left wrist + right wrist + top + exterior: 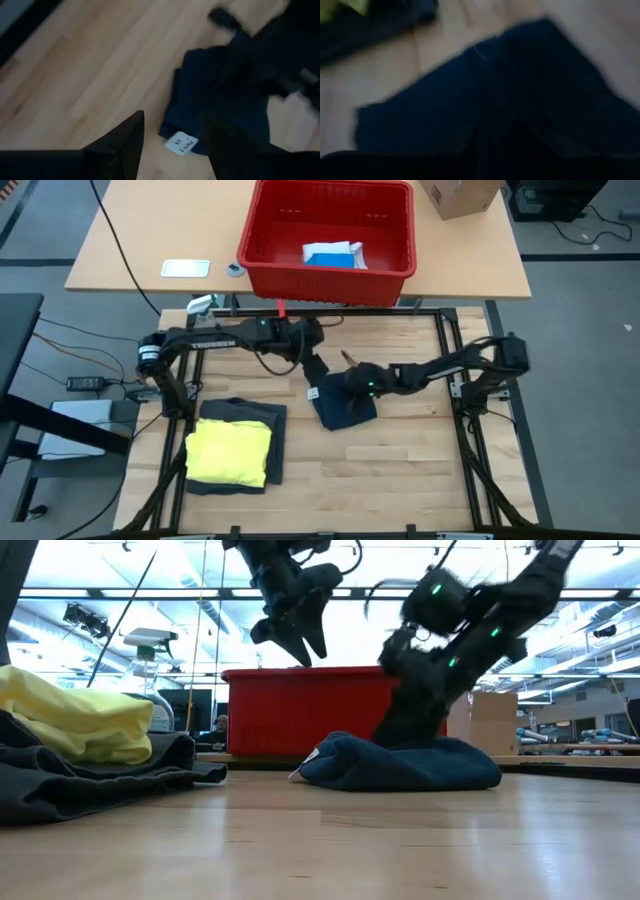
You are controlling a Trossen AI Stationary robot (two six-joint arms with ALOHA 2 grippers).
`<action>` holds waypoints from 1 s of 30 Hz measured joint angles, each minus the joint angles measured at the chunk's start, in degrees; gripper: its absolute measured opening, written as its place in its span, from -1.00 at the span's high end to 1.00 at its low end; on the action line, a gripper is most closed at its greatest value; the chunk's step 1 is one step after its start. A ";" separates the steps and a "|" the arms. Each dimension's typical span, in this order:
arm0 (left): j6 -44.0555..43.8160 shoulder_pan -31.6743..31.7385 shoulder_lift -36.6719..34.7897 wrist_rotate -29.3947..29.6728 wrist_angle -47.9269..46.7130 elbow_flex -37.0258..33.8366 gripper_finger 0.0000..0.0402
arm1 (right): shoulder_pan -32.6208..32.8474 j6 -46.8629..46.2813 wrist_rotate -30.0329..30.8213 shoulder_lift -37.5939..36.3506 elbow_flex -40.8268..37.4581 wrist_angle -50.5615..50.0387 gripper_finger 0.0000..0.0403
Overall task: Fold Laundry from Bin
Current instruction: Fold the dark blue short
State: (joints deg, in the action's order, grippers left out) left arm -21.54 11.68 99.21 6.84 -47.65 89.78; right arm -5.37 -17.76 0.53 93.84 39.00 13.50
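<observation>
Three garments lie out on the table (400, 480). One navy garment (345, 405) sits bunched near the middle, a white tag (181, 144) at its edge. The other two are stacked toward the left side: a yellow garment (230, 452) folded flat on top of a dark grey garment (250, 415), whose edges show around it.

The right gripper (345, 388) is down on the navy garment, pressing into its top; whether its fingers pinch the cloth or stand apart I cannot tell. The left gripper (297, 640) hangs above the table just beside the navy garment, its two fingers spread and holding nothing.

One red bin (262, 235) stands on a second, paler table beyond the working one. Inside it lies a blue and white garment (333, 255). One cardboard box (460, 195) stands near the bin's right side.
</observation>
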 joint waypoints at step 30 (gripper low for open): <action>-6.16 -1.84 -1.06 3.20 -4.01 -0.02 0.08 | 48.38 -53.46 -11.36 -32.24 -12.07 -39.30 0.62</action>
State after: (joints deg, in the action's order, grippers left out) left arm -27.70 9.84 98.15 10.04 -51.66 89.76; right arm 43.01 -71.22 -10.83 61.60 26.93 -25.80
